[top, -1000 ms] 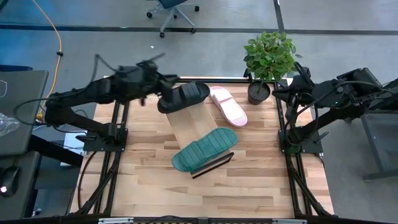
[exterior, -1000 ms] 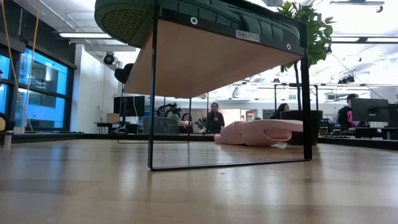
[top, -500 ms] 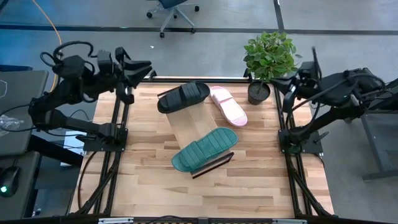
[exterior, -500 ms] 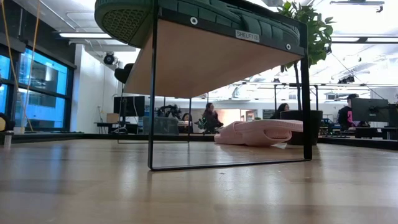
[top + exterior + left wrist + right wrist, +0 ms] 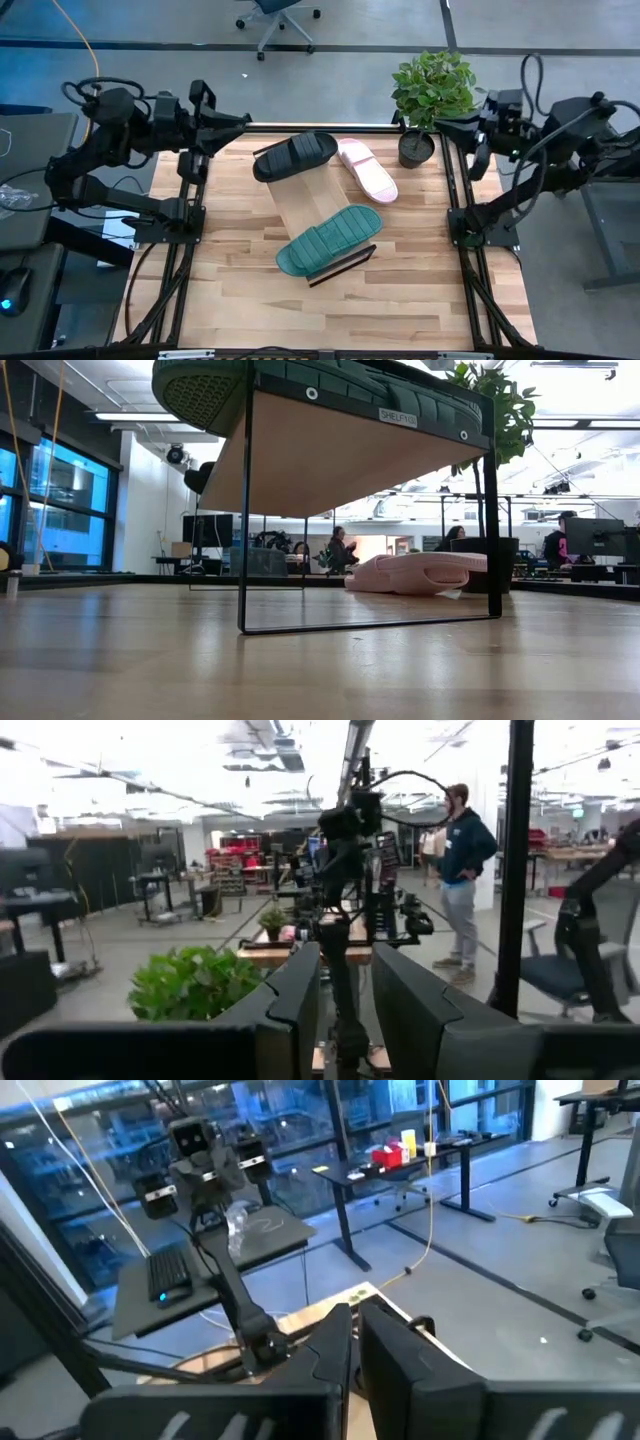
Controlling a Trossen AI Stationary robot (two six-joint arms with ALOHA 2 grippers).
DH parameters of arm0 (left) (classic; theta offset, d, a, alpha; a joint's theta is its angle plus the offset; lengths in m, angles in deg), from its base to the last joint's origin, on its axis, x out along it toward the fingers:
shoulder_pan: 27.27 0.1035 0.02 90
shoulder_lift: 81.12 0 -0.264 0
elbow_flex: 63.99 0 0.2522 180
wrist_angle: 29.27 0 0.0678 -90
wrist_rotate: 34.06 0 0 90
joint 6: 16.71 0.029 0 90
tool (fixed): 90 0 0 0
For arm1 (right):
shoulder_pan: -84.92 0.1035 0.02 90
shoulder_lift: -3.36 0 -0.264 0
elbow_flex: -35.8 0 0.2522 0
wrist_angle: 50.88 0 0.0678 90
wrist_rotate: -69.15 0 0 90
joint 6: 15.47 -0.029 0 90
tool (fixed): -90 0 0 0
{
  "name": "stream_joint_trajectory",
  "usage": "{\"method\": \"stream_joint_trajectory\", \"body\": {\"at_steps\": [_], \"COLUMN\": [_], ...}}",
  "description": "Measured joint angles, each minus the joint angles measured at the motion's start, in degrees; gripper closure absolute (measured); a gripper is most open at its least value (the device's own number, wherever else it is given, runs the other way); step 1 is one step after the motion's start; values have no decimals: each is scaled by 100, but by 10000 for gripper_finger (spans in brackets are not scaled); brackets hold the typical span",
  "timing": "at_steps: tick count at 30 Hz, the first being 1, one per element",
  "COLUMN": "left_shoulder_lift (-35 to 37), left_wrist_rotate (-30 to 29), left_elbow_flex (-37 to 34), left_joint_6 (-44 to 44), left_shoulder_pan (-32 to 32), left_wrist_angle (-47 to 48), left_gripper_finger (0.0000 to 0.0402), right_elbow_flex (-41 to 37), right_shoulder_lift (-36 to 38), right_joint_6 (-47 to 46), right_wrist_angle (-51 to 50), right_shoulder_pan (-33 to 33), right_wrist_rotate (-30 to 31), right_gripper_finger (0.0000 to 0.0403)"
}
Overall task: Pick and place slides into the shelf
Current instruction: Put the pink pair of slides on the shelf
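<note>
**Both arms pulled back, black slide left on the shelf**

Change: a second ago my left gripper (image 5: 232,120) was over the black slide (image 5: 294,155) at the far end of the shelf (image 5: 303,200). Now I've withdrawn it to the table's far-left corner, empty, fingers (image 5: 300,995) a narrow gap apart, gripping nothing. Right gripper (image 5: 452,126) has also swung back and waits at the far-right corner beside the potted plant (image 5: 432,95); fingers (image 5: 335,1342) nearly together, nothing held.

Reading: black slide's placement looks done, release was clean.

Shelf contents:
- black slide across the far end, partly overhanging
- dark green slide (image 5: 328,239) across the near end, ribbed straps up; in the low view it sits on top of the board (image 5: 300,380)
- bare board between them

Pale pink slide (image 5: 367,169) is still on the tabletop (image 5: 240,290), just right of the shelf, near the plant pot. That's the one left; it's on my right arm's side.
</note>
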Motion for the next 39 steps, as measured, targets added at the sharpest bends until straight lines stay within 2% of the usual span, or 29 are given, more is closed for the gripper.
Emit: {"method": "stream_joint_trajectory", "body": {"at_steps": [8,17,21,27,30,34,39], "left_shoulder_lift": [-544,-1568,-1824,-1967,-1949,-1952,-1941], "left_wrist_rotate": [-137,-214,-357,-677,-1022,-1510,-1722], "left_elbow_flex": [1455,2859,3213,3277,3278,3277,3277], "left_joint_6": [769,1294,1335,1344,1237,1118,1081], "left_shoulder_pan": [-2,-2,-49,-574,-861,-1167,-1366], "left_wrist_angle": [1684,3398,3900,4041,4040,4040,4038], "left_gripper_finger": [318,319,319,319,319,319,319], "right_elbow_flex": [1,7,7,-75,-637,-1804,-3413], "right_shoulder_lift": [395,304,27,-508,-546,-222,619], "right_joint_6": [-3,-883,-739,-311,-123,-64,-349], "right_wrist_angle": [-282,-2166,-2503,-3286,-3307,-2856,-1498], "right_shoulder_pan": [-672,-1590,-1797,-2092,-2166,-2210,-2199], "right_wrist_rotate": [-501,-1433,-1739,-1911,-1936,-2212,-2549], "right_gripper_finger": [387,387,387,387,387,387,387]}}
